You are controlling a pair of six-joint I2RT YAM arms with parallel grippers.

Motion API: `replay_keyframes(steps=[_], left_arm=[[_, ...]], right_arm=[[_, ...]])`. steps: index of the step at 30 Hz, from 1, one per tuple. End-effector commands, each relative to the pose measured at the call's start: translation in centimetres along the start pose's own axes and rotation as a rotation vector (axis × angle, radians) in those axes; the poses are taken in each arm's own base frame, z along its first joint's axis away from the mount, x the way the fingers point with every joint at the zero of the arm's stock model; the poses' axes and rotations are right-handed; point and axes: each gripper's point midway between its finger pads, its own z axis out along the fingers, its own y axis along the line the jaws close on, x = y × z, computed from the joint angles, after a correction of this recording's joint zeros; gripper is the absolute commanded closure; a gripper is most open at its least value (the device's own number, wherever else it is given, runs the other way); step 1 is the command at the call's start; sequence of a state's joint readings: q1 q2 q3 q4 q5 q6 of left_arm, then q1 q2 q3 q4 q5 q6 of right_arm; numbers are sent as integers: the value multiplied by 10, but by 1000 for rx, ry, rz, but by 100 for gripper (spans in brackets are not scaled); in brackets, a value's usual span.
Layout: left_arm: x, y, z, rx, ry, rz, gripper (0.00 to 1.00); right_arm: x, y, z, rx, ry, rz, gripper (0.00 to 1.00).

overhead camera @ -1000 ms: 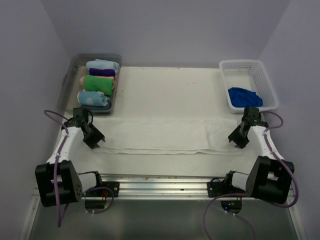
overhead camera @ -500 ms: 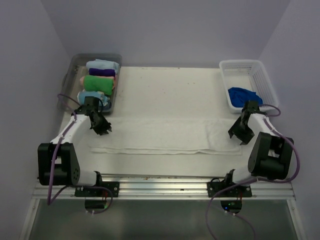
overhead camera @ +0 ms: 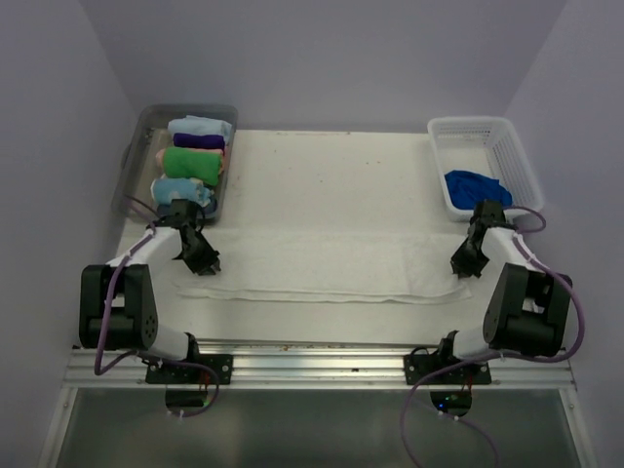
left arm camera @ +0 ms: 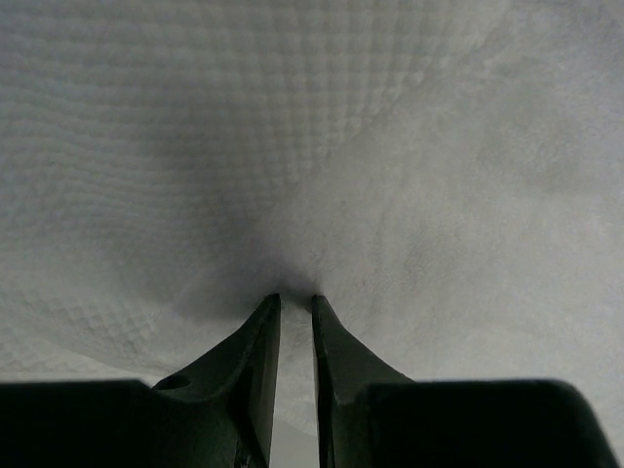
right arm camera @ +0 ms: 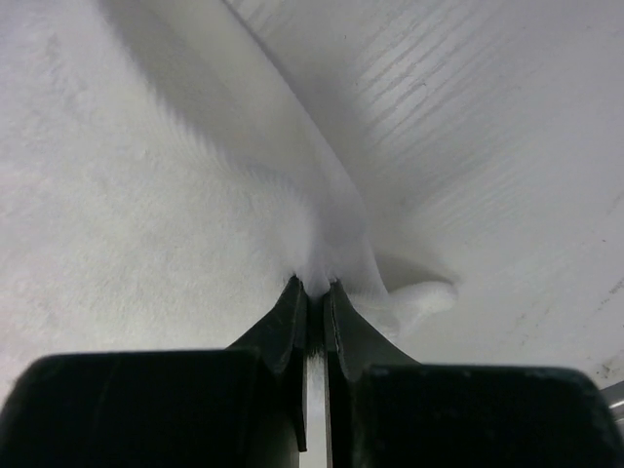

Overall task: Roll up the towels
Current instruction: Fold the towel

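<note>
While the white towel (overhead camera: 322,268) lies stretched in a long band across the surface (overhead camera: 331,175), the left hand (left arm camera: 295,297) rests slightly open at one end and the right hand (right arm camera: 315,285) pinches a raised fold at the other (cloth puckers at the right tips), the towel spanning between them.

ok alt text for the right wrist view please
Close-up of the right gripper, its black fingers shut on a raised fold of the white towel. The towel's bunched edge curls beside the fingertips on the pale table.
</note>
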State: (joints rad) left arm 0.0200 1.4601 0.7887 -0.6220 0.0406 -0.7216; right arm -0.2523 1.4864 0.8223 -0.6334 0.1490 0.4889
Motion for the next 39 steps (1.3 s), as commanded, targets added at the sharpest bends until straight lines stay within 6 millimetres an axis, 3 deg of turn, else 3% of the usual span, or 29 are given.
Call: replay_keyframes(steps=[1, 9, 15, 19, 24, 27, 30, 37, 39], left_arm=[[5, -1, 12, 30, 14, -5, 78], [34, -6, 27, 50, 79, -3, 78], [45, -7, 34, 57, 112, 2, 79], [55, -13, 37, 66, 132, 22, 79], [71, -25, 41, 83, 156, 35, 79], [86, -40, 44, 99, 174, 64, 79], [101, -69, 47, 120, 191, 125, 79], [161, -142, 51, 147, 257, 349, 81], [160, -149, 45, 141, 242, 376, 81]], right_arm=[[-18, -7, -32, -11, -128, 16, 100], [-31, 7, -108, -167, -286, 18, 100], [-27, 49, -162, -301, -369, -49, 100], [-15, 92, -194, -426, -383, -112, 100], [-16, 116, -229, -497, -425, -131, 100], [-26, 110, -241, -478, -473, -128, 100], [-33, 103, -250, -456, -508, -141, 100], [-29, 111, -272, -540, -509, -200, 100], [-26, 115, -282, -574, -505, -235, 100]])
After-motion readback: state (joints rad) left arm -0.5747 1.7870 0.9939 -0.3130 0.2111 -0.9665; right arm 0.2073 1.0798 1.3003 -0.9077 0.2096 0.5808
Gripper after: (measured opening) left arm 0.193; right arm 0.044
